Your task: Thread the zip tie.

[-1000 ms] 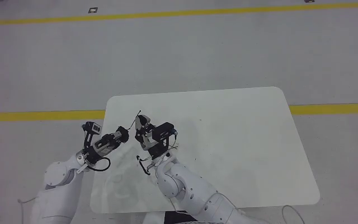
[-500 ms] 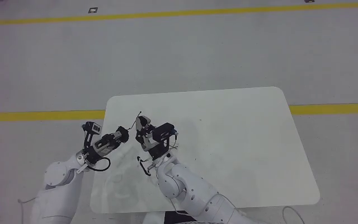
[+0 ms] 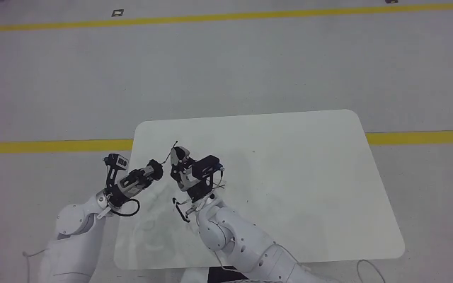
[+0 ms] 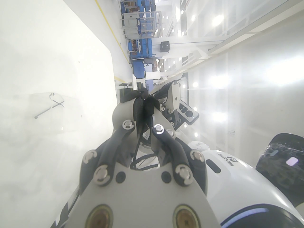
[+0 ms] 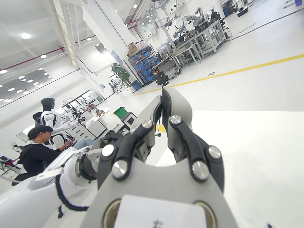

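— White bench (image 3: 297,184) below you: where is your zip tie (image 3: 173,149)?
— Held over the bench's left edge, between both grippers. Fingers of your right gripper (image 5: 162,97) pinch it; your left gripper (image 4: 143,102) clamps it too.

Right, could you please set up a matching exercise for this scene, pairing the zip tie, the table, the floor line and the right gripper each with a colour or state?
Things:
1. zip tie
2. table
3. floor line
4. right gripper

Colours or states:
A. yellow
B. white, with rounded corners
C. thin and black
D. shut, fingertips pressed together

Pairs: 1-C, 2-B, 3-A, 4-D
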You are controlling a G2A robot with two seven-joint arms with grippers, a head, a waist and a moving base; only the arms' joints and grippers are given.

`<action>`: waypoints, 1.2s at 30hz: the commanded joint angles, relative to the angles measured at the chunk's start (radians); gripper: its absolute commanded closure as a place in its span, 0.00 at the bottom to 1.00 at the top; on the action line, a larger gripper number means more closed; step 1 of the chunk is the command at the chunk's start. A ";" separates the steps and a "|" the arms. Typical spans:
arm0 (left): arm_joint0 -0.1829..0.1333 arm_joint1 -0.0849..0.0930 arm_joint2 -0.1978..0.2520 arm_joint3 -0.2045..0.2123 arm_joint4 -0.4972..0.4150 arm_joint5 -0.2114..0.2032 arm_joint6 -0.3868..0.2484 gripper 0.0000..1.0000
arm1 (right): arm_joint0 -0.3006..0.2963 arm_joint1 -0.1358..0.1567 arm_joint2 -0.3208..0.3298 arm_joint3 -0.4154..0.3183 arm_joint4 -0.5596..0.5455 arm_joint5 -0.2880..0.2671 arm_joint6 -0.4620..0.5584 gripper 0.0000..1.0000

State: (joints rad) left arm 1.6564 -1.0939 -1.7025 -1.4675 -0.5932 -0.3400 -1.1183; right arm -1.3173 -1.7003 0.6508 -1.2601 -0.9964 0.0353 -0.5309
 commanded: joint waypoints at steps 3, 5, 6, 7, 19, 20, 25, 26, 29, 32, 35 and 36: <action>0.000 0.000 0.000 0.000 0.000 0.000 0.000 1.00 | 0.004 -0.002 -0.003 0.005 0.002 -0.001 -0.002 1.00; 0.000 0.000 0.000 0.000 0.000 0.000 0.000 1.00 | 0.006 -0.003 -0.003 0.008 0.003 -0.001 -0.003 1.00; 0.000 0.000 0.000 0.000 0.000 0.000 0.000 1.00 | 0.007 -0.003 -0.003 0.009 0.004 0.000 -0.005 1.00; 0.000 0.000 0.000 0.000 0.000 0.000 0.000 1.00 | 0.007 -0.004 -0.004 0.011 0.005 0.000 -0.006 1.00; 0.000 0.000 0.000 0.000 0.000 0.000 0.000 1.00 | 0.016 -0.009 -0.006 0.033 0.009 0.007 -0.016 1.00; 0.000 0.000 0.000 0.000 0.000 0.000 0.000 1.00 | 0.017 -0.010 -0.006 0.035 0.009 0.007 -0.016 1.00; 0.000 0.000 0.000 0.000 0.000 0.000 0.000 1.00 | 0.022 -0.012 -0.007 0.041 0.012 0.006 -0.014 1.00; 0.000 0.000 0.000 0.000 0.000 0.000 0.000 1.00 | 0.022 -0.013 -0.007 0.043 0.012 0.006 -0.014 1.00; 0.000 0.000 0.000 0.000 0.000 0.000 0.000 1.00 | 0.024 -0.014 -0.007 0.047 0.009 0.007 -0.014 1.00; 0.000 0.000 0.000 0.000 0.000 0.000 0.000 1.00 | 0.026 -0.015 -0.007 0.050 0.010 0.007 -0.015 1.00; 0.000 0.000 0.000 0.000 0.000 0.000 0.000 1.00 | 0.027 -0.016 -0.007 0.052 0.009 0.006 -0.014 1.00; 0.000 0.000 0.000 0.000 0.000 0.000 0.000 1.00 | 0.027 -0.016 -0.007 0.053 0.008 0.005 -0.013 1.00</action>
State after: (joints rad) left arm 1.6564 -1.0939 -1.7025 -1.4675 -0.5932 -0.3400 -1.1183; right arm -1.2905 -1.7159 0.6442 -1.2080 -0.9879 0.0413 -0.5447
